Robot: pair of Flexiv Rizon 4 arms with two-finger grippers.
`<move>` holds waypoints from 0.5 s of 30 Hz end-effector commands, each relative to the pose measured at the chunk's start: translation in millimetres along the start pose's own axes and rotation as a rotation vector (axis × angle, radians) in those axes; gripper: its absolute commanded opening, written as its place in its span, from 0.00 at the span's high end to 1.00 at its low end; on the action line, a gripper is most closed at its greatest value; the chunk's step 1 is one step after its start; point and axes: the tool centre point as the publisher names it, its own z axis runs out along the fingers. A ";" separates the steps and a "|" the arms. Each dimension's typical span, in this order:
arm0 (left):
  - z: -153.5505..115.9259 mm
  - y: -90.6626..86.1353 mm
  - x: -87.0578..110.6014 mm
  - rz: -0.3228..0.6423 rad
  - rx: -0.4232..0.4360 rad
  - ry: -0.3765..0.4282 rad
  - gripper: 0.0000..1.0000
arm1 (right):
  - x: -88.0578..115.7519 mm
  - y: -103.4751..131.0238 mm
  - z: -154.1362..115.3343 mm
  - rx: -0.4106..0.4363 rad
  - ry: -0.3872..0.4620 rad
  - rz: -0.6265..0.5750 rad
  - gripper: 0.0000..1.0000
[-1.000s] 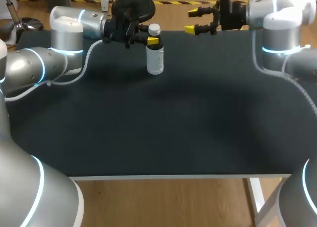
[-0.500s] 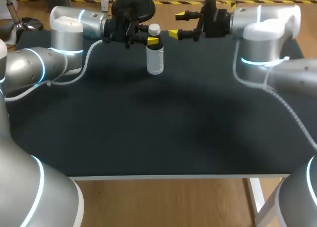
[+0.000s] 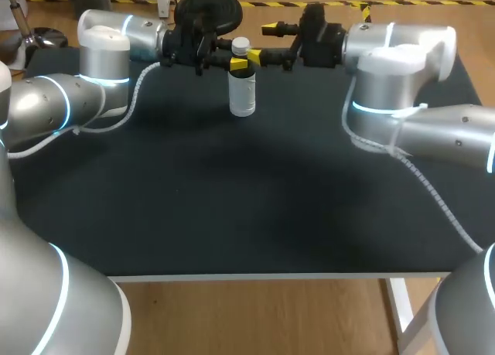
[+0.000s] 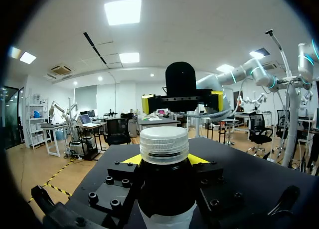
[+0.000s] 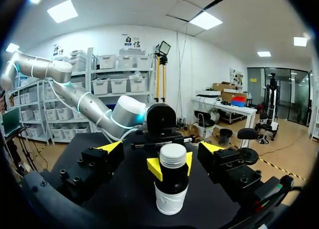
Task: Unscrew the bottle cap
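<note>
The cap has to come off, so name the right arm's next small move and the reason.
Probably ease the right arm forward until its open jaws straddle the white cap, ready to close on it. The left arm has its jaws shut on the bottle just below the cap, bracing it. The right jaws stand short of the cap, roughly lined up with it.

Dark matte table (image 3: 255, 208) w/ white front edge & white leg, evenly lit.
</note>
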 end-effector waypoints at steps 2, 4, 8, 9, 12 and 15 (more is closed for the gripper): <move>-0.8 2.5 -5.2 -0.001 0.005 0.012 1.00 | 7.4 -1.3 16.7 -0.016 -0.054 -0.005 0.00; -0.8 2.5 -5.2 -0.001 0.005 0.012 1.00 | 9.3 -1.6 20.2 -0.016 -0.068 -0.007 0.00; -0.8 2.5 -5.2 -0.001 0.005 0.012 1.00 | 13.0 -3.9 27.9 -0.023 -0.082 -0.009 0.00; -0.8 2.5 -5.2 -0.001 0.005 0.012 1.00 | 13.7 -4.5 29.6 -0.024 -0.084 -0.009 0.00; -0.8 2.5 -5.2 -0.001 0.005 0.012 1.00 | 16.4 -5.7 34.9 -0.032 -0.087 -0.006 0.00; -0.8 2.5 -5.2 -0.001 0.005 0.012 1.00 | 18.4 -6.3 39.3 -0.040 -0.089 -0.005 0.00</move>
